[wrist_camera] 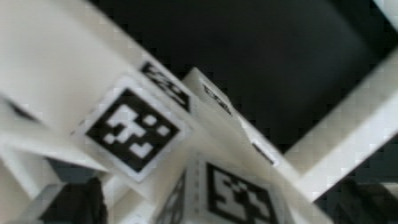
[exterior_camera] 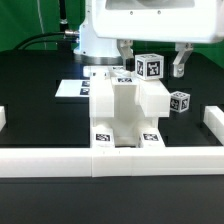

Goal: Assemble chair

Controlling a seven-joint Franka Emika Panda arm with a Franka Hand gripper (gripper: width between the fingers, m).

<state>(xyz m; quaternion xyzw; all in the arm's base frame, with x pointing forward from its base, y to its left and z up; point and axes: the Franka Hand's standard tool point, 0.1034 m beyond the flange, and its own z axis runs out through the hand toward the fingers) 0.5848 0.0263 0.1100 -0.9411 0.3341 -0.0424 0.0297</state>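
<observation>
Jaws spread wide astride a tagged cube (exterior_camera: 149, 66) atop the half-built chair (exterior_camera: 125, 115); seemingly just seated, next calls for fetching the loose cube (exterior_camera: 179, 101)

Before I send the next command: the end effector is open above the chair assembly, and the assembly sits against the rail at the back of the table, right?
Not quite. The open end effector is above the chair assembly, but the exterior view shows the assembly against the rail at the front of the table, nearest the camera, not the back.
</observation>
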